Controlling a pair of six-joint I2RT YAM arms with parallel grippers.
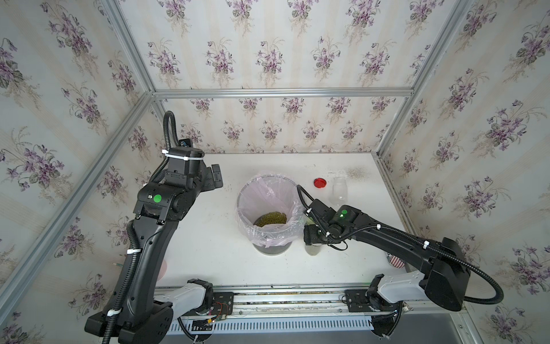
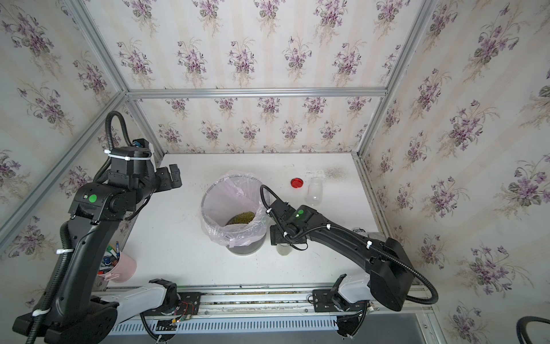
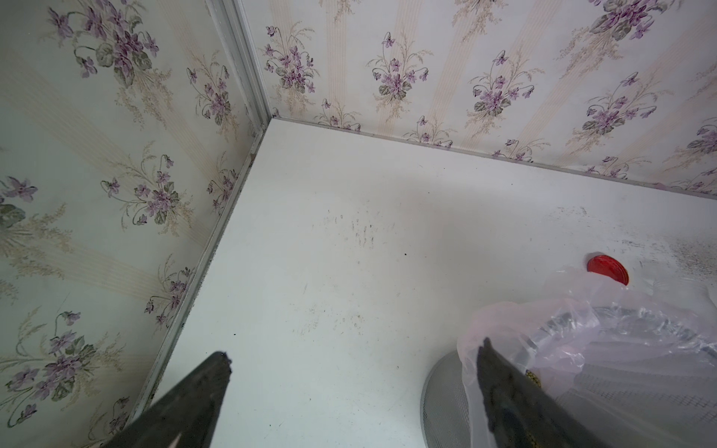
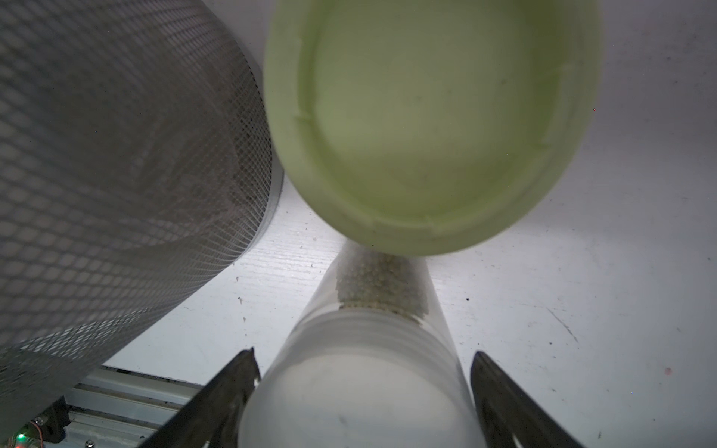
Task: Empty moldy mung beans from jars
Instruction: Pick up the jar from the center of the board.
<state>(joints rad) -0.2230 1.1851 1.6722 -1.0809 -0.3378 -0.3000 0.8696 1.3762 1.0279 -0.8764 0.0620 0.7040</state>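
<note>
A clear jar (image 4: 372, 349) holding mung beans (image 4: 382, 287) stands upright between my right gripper's (image 4: 364, 352) fingers, right beside the bin. The jaws straddle it: one finger touches its side and the other shows a thin gap. In both top views this jar (image 1: 312, 250) (image 2: 284, 249) pokes out below the right wrist. A pale green lid (image 4: 430, 124) shows its hollow side just past the jar. An empty clear jar (image 1: 339, 192) (image 2: 315, 192) and a red lid (image 1: 320, 182) (image 2: 297, 182) sit at the back right. My left gripper (image 3: 354, 349) (image 1: 215, 177) hovers open and empty, left of the bin.
The mesh bin (image 1: 241, 196) (image 4: 116, 155), lined with a pink bag, stands mid-table with a heap of mung beans (image 1: 270, 219) at its bottom. A pink cup of pens (image 2: 119, 265) is at the front left. Spilled grains (image 1: 354, 172) dust the back right corner.
</note>
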